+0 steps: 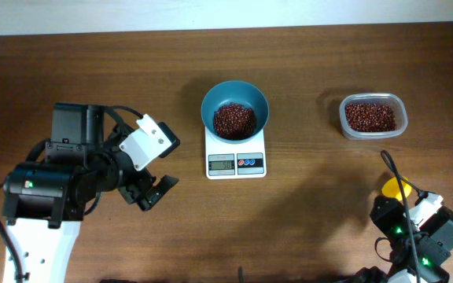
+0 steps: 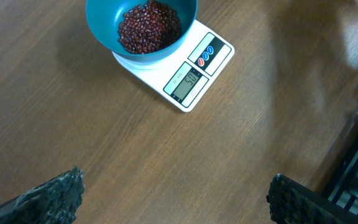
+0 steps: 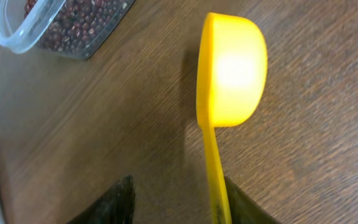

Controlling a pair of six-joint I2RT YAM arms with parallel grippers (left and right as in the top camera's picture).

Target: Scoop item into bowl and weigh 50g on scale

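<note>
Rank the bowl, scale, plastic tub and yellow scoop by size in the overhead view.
1. Bowl and scale: similar width, scale partly covered, unranked.
2. Plastic tub, slightly smaller.
3. Yellow scoop, smallest, partly hidden.

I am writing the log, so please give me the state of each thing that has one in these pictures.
bowl: on the scale, holds beans
scale: display on, digits unclear
tub: open, beans inside
scoop: cup opening facing up
left claw: open, empty
right claw: open, scoop handle beside one finger
</note>
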